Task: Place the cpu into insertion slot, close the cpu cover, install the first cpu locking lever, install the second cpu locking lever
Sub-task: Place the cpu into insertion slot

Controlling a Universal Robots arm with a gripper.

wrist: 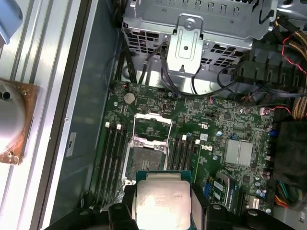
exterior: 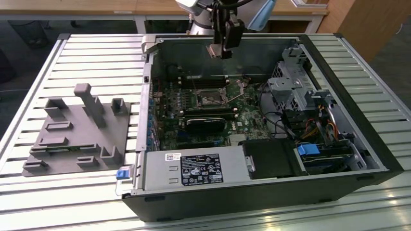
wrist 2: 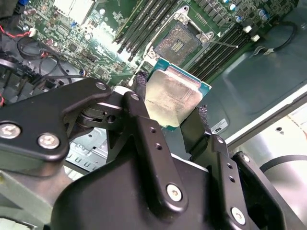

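Note:
My gripper (exterior: 222, 52) hangs over the far part of the open computer case, shut on the cpu (exterior: 214, 50). In both wrist views the cpu (wrist 2: 175, 98) (wrist: 160, 201) shows as a silvery square chip with a green edge, clamped on two sides between the black fingers (wrist 2: 139, 86). The insertion slot (exterior: 209, 99) (wrist 2: 178, 43) (wrist: 144, 160) lies below it on the green board, uncovered, with its dark centre exposed. The cpu cover (wrist: 152, 125) stands flipped open at the slot's right side. The chip is well above the slot and not touching it.
A black heatsink block (exterior: 205, 126) sits just in front of the slot, and a grey power supply box (exterior: 192, 168) is at the case front. Long memory slots (wrist: 111, 158) flank the socket. A metal drive cage (exterior: 292, 86) and cables fill the exterior view's right. A grey fixture (exterior: 77, 130) lies outside the case.

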